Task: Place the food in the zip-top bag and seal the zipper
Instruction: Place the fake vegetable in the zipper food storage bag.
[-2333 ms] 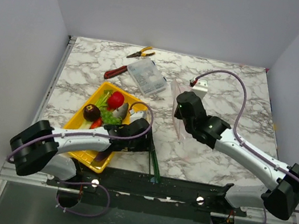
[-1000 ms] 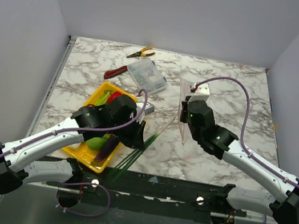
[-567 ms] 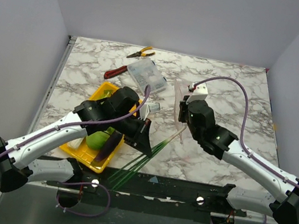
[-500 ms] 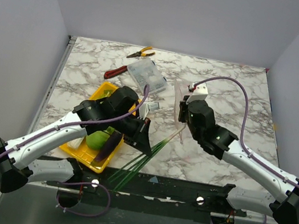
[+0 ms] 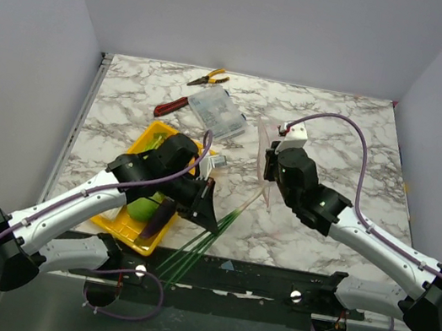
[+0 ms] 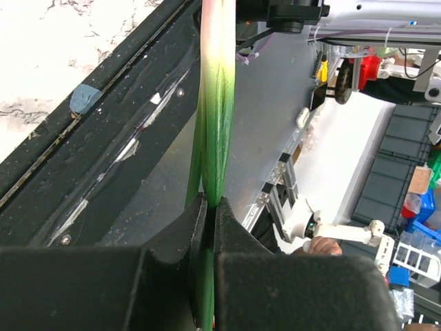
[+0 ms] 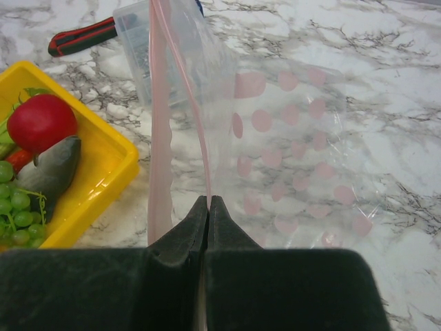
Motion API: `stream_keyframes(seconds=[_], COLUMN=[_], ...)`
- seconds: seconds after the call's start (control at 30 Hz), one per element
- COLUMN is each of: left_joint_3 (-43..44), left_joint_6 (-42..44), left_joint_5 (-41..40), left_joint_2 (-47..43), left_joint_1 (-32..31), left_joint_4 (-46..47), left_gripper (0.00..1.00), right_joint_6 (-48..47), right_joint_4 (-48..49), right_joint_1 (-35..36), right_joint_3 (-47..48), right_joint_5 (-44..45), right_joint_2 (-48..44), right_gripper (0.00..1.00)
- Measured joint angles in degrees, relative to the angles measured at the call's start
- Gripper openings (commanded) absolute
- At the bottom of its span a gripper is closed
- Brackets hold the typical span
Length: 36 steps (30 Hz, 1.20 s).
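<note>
Marbled white, the surface (image 5: 336, 143) is sitting between plain grey walls (image 5: 18, 53), and your two arms are reaching in from its near edge.

At the near left, the yellow tray (image 5: 121, 218) is lying partly under your left arm. A round green cabbage (image 5: 142, 207) and a purple eggplant (image 5: 158, 217) are resting at its near end. The right wrist view is showing you a red tomato (image 7: 41, 123) and a bunch of small green balls (image 7: 15, 207) further along it. Beyond the tray, towards the far edge, the red-handled pliers (image 5: 171, 106), the clear box (image 5: 217, 112) and the yellow-handled pliers (image 5: 208, 77) are lying close together.

Just right of the tray, your left gripper (image 6: 209, 207) is pinching the leek (image 5: 223, 226) by its green leaves, with the jaws squeezed almost together. The leek is slanting across the near edge: its leaf tips are hanging out over the black rail (image 5: 270, 277), and its pale end is pointing far-right, near the foot of the bag.

At the middle of the surface, the zip-top bag (image 7: 289, 158) is standing lifted on edge, its pink-dotted body draping down towards the marble. The pink zipper (image 7: 159, 138) is running away from the jaws along the raised edge. Your right gripper (image 7: 208, 201) is holding that edge, fully closed on the thin plastic.
</note>
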Motion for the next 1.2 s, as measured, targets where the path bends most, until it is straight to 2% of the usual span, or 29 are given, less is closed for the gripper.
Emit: stream_keyframes(seconds=[0.5, 0.87, 1.2], left_joint_3=[0.1, 3.7, 2.9], left_joint_6=[-8.0, -13.6, -30.0], left_joint_5=[2.4, 3.8, 0.7], left_joint_2=[2.9, 6.5, 10.1], left_joint_1=[5.6, 6.1, 8.1], left_joint_4=[2.8, 7.5, 16.3], left_gripper=[0.0, 0.0, 0.0], right_joint_6=[0.7, 3.0, 7.6], right_joint_4=[0.0, 0.0, -0.7], right_joint_1=[0.0, 0.0, 3.4], right_joint_3=[0.0, 0.0, 2.1], right_joint_5=[-1.6, -4.2, -2.5], right_joint_2=[0.0, 0.0, -0.1], right_gripper=[0.01, 0.01, 0.01])
